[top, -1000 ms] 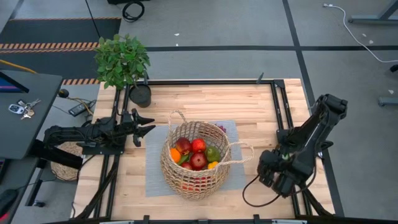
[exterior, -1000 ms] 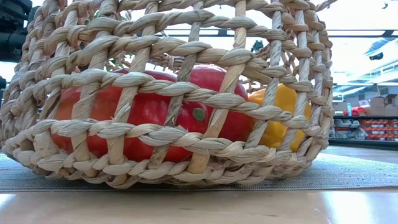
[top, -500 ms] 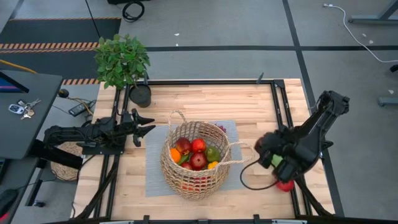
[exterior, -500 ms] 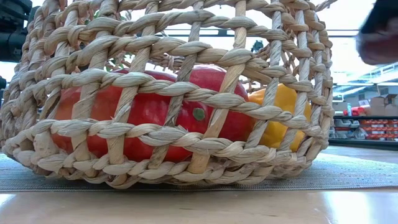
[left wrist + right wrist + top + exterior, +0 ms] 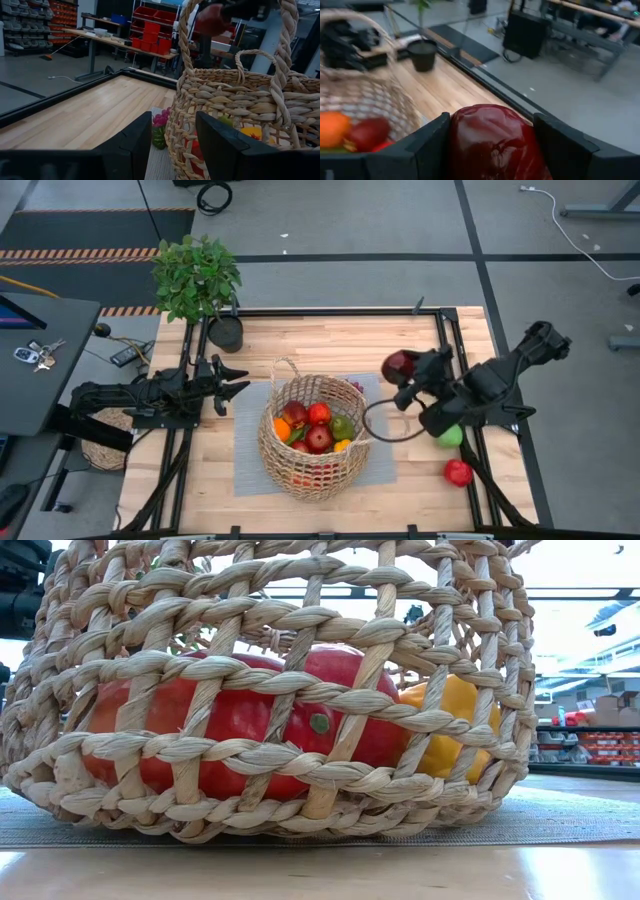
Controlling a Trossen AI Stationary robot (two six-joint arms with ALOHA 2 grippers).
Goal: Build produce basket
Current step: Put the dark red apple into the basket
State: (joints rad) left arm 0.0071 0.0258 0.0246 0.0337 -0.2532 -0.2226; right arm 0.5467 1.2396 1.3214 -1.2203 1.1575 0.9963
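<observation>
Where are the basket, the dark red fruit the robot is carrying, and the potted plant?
basket [image 5: 300,471]: high view, on its woven front wall.
dark red fruit [image 5: 398,365]: high view, on its top, held in the right gripper.
potted plant [image 5: 196,276]: high view, on its leaves.

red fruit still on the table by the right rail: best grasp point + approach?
Judging by the high view, take the red fruit across its round middle, coming straight down. It sits alone on the table near the right rail, apart from the green fruit, so a top-down approach looks clear; close the fingers parallel to the rail. The right gripper is full with a dark red fruit for now.
</observation>
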